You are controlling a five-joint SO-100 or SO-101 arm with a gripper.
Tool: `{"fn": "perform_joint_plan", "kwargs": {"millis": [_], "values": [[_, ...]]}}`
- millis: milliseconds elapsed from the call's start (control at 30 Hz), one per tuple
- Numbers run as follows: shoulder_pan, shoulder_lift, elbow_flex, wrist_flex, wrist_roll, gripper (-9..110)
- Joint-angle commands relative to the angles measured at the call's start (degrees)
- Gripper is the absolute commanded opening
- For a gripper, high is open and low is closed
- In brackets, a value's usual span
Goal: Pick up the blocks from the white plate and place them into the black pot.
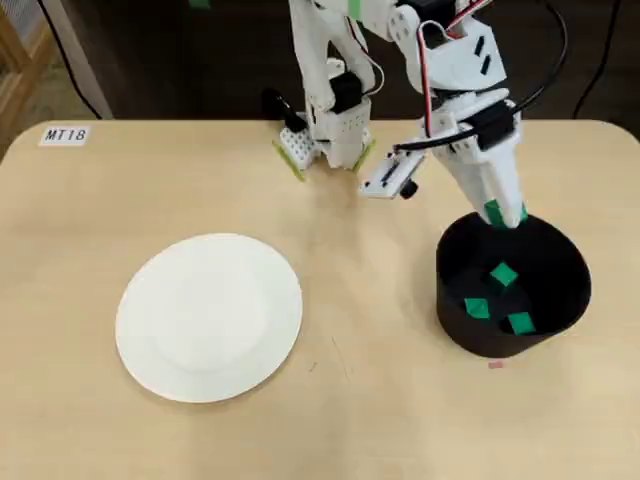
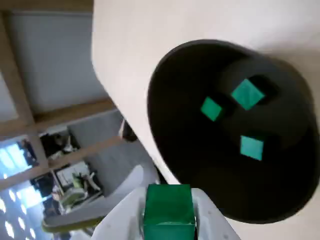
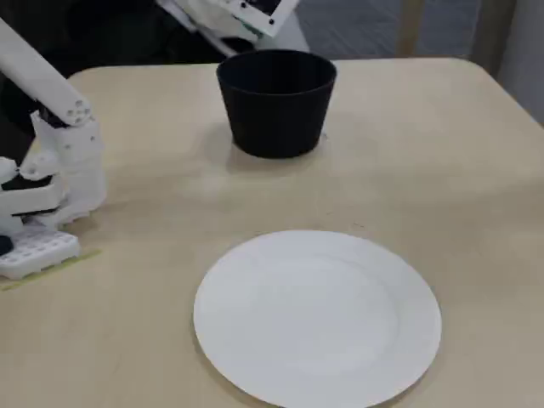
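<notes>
Three blocks delivered: small bright green cubes (image 1: 503,275) lie loose on the floor of the pot; none touches another in the wrist view.
Label card: white tag reading "MT18" (image 1: 65,135) at the far left corner of the tan wooden table (image 1: 350,420) in the overhead view; no part in the task.
White plate: large round flat plain white plate (image 1: 209,316), left of centre in the overhead view, bare; no cube remains on it.
Arm base: white motor housing (image 1: 335,110) clamped at the table's back edge, between plate and pot in the overhead view.
Gripper: white two-finger gripper (image 1: 507,214), clamped on the fourth green cube (image 2: 168,210), which sits squarely between the white fingers.
Gripper position: at the pot's back rim in the overhead view; the wrist view looks straight into the opening.
Black pot: matte black round deep container with tapering walls (image 1: 460,325), right of the plate and well apart from it.
Step in hand: release of the last cube, by judgement.
Procedure: bring the cube fully inside the rim line before parting the fingers; release from directly above the open floor.
Risk: a cube let go over the rim may strike the wall's top edge and bounce onto the table.
</notes>
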Motion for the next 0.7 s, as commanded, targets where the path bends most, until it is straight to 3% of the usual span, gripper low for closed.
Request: {"fn": "perform_joint_plan", "kwargs": {"millis": [0, 433, 533, 667], "values": [[-1.5, -0.8, 2.0, -7.9, -1.1, -2], [3.9, -8.2, 2.3, -14.5, -3.3, -2], [4.8, -7.0, 2.5, -12.9, -4.1, 11], [6.1, -5.6, 2.5, -10.9, -4.8, 21]]}}
